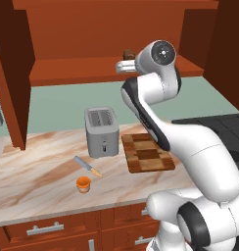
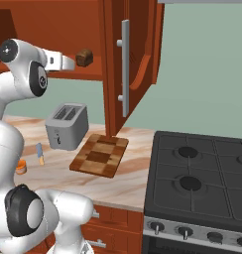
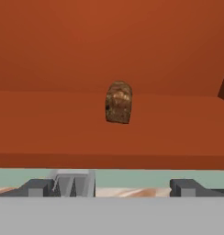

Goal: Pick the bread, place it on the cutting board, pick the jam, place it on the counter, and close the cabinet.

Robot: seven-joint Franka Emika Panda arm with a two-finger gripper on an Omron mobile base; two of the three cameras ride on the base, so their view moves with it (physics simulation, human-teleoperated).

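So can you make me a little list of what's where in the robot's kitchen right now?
bread: on the shelf inside the cabinet, doors open
gripper: open, holding nothing, pointed at the bread from in front of the shelf
cutting board: bare, lying on the counter to the right of the toaster
jam: on the counter near its front edge
knife: flat on the counter, between the jam and the toaster
stove: right of the counter

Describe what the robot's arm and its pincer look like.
The arm is glossy white with smooth, rounded links and dark, nearly black bands at its joints, plus a round dark cap at the wrist. The pincer is a light grey block with two small dark grey fingertips. No cables show.
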